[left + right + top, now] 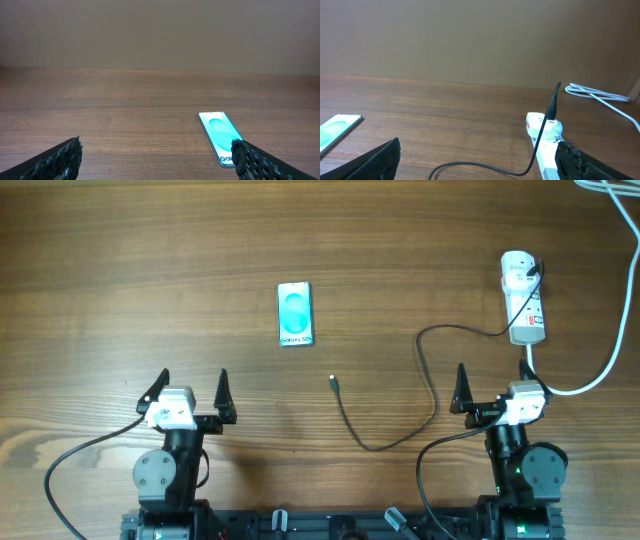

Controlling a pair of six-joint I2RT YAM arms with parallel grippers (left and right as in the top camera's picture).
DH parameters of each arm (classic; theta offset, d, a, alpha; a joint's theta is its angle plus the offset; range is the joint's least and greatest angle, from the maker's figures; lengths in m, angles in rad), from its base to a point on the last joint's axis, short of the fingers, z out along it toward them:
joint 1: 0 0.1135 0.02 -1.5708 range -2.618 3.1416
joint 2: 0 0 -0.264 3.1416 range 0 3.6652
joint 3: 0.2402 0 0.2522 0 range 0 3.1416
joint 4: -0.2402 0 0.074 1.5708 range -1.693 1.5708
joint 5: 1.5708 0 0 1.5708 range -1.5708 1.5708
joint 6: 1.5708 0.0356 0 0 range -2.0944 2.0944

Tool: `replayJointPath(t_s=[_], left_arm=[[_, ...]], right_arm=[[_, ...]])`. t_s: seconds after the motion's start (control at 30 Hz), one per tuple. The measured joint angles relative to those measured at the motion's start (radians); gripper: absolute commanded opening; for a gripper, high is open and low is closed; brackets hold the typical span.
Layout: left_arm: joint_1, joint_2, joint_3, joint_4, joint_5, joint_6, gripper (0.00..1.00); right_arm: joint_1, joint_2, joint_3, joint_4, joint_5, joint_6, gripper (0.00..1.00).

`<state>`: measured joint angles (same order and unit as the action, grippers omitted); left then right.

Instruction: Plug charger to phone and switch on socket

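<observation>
The phone (295,314) lies flat on the wooden table, turquoise screen up; it also shows in the left wrist view (220,135) and at the left edge of the right wrist view (335,128). The charger cable (400,438) runs from the white adapter on the socket (524,308) in a loop to its free plug tip (333,382), which lies on the table below and right of the phone. The socket also shows in the right wrist view (547,145). My left gripper (193,390) is open and empty near the front. My right gripper (495,388) is open and empty just in front of the socket.
A thick white cord (617,340) curves from the socket's near end along the right edge to the far right corner; it also shows in the right wrist view (600,96). Both arm bases and their black cables sit at the front edge.
</observation>
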<state>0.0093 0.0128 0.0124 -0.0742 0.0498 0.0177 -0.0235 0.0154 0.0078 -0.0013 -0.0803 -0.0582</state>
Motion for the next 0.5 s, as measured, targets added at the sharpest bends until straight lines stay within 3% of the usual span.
replayJointPath(t_s=[0.13, 0.5], left_arm=[[-0.093, 0.001, 0.000, 0.002, 0.000, 0.000, 1.00], [-0.094, 0.001, 0.000, 0.002, 0.000, 0.000, 1.00]], right_arm=[[0.076, 0.170, -0.002, -0.008, 0.006, 0.000, 1.00], [0.075, 0.171, -0.002, -0.002, 0.007, 0.000, 1.00]])
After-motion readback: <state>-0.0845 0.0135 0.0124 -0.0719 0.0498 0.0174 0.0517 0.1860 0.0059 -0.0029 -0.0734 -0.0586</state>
